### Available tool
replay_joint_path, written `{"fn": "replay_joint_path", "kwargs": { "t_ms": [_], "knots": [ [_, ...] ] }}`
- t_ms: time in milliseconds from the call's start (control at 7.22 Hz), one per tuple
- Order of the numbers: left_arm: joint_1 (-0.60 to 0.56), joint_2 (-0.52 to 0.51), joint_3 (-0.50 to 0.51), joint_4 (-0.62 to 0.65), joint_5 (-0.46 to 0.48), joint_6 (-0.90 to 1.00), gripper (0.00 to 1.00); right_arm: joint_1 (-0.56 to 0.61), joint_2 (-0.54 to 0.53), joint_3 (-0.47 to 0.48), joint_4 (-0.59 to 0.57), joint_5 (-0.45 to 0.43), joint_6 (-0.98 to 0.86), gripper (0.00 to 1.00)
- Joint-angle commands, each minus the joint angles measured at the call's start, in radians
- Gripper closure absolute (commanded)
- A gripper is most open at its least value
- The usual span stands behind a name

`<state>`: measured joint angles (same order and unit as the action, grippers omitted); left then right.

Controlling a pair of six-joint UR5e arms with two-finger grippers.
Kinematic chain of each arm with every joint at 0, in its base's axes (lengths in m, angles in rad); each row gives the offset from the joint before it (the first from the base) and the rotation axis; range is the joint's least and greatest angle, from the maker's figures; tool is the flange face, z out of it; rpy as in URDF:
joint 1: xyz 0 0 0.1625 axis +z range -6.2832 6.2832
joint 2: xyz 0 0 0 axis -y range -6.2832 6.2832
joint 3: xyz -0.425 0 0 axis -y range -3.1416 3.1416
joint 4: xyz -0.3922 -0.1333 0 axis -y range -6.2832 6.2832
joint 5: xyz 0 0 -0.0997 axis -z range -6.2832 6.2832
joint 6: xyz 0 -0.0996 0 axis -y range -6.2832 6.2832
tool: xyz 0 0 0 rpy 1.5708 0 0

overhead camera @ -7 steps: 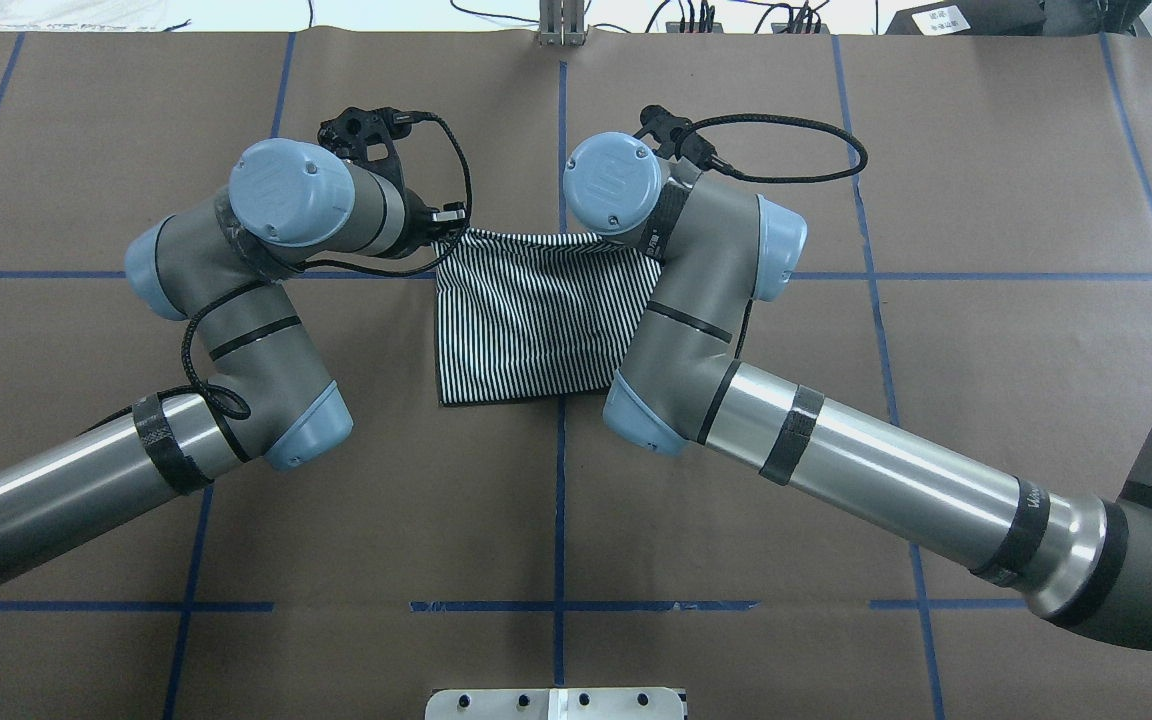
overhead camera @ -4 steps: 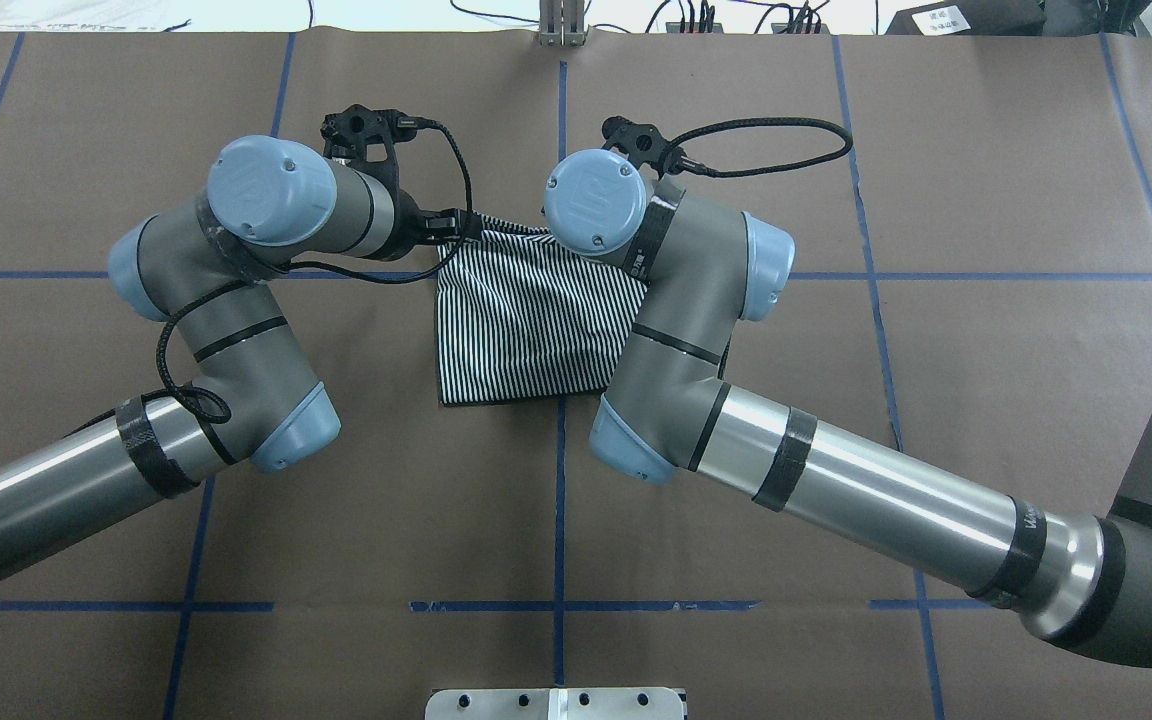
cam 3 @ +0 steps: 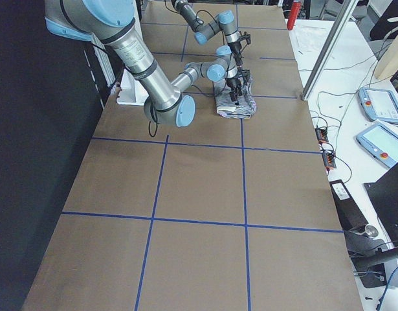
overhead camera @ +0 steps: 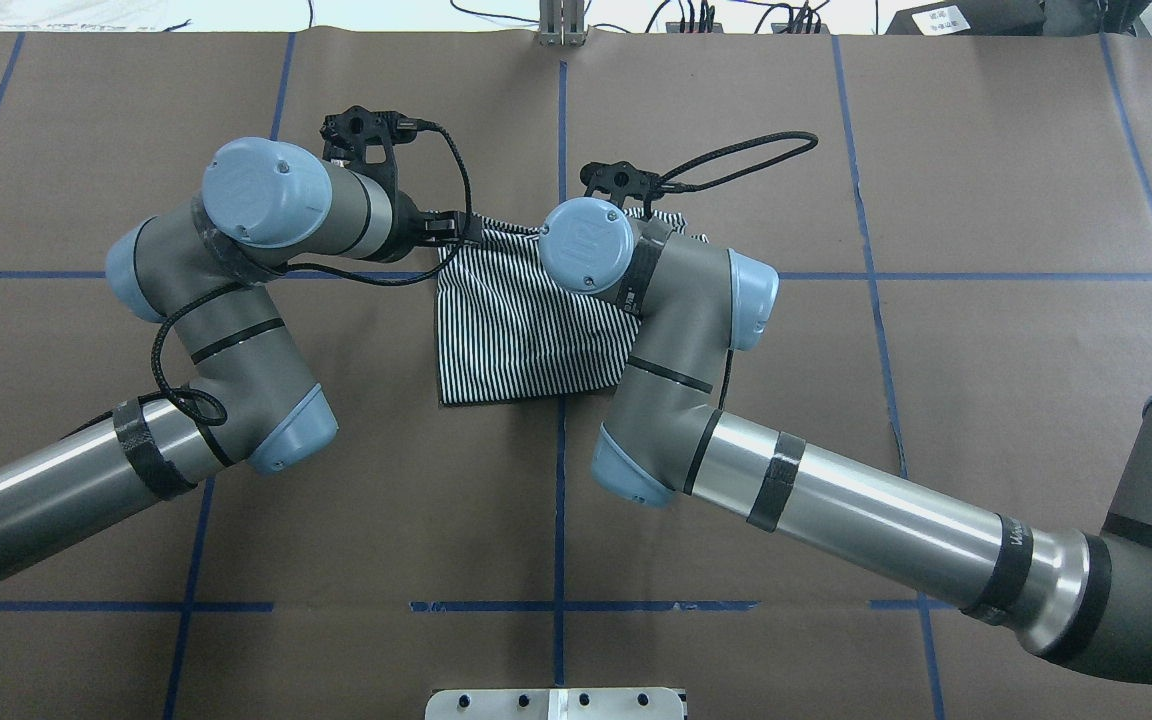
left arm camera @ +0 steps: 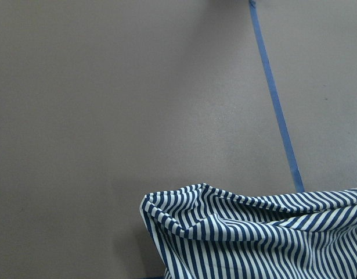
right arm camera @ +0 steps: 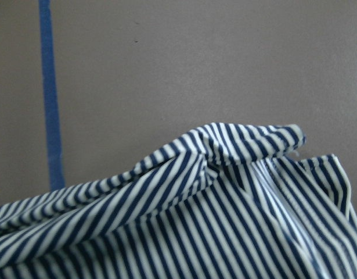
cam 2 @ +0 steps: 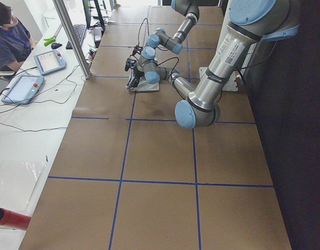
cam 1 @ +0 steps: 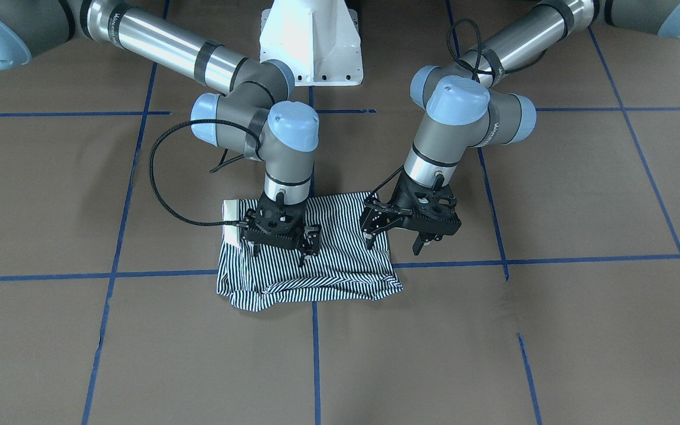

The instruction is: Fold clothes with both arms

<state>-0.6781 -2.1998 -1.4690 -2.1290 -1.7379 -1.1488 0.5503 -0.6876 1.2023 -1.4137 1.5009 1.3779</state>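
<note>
The navy-and-white striped shirt (cam 1: 340, 268) lies folded into a small rectangle on the brown table, its edge away from the robot rumpled. A cream strip (cam 1: 231, 223) shows at one corner. My right gripper (cam 1: 280, 254) stands open, fingers pointing down onto the middle of the shirt. My left gripper (cam 1: 393, 243) is open and empty, just over the shirt's side edge. In the overhead view the shirt (overhead camera: 526, 330) lies between both wrists, which hide the grippers. Both wrist views show rumpled stripes (left arm camera: 253, 238) (right arm camera: 195, 221) and no fingers.
The white pedestal base (cam 1: 310, 41) stands behind the shirt. Blue tape lines (cam 1: 552, 258) grid the brown table cover. Black cables (overhead camera: 736, 150) loop off both wrists. A person (cam 2: 9, 31) sits with tablets beyond the table's far side.
My right wrist has moved down and back toward the pedestal, over the shirt's middle. The shirt's far edge has bunched and shifted farther from the robot. The left arm has shifted slightly away from the shirt.
</note>
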Motion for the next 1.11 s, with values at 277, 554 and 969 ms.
{"fn": "replay_joint_path", "kwargs": {
  "t_ms": [277, 554, 969],
  "knots": [
    [0.002, 0.002, 0.001, -0.002, 0.000, -0.006, 0.00, 0.201, -0.001, -0.144, 0.002, 0.123, -0.213, 0.00],
    [0.008, -0.009, 0.036, 0.010, 0.005, -0.008, 0.00, 0.252, -0.004, -0.062, 0.002, 0.257, -0.234, 0.00],
    [0.008, -0.160, 0.226, 0.065, 0.009, -0.038, 0.00, 0.252, -0.088, 0.133, 0.002, 0.311, -0.234, 0.00]
  ]
}}
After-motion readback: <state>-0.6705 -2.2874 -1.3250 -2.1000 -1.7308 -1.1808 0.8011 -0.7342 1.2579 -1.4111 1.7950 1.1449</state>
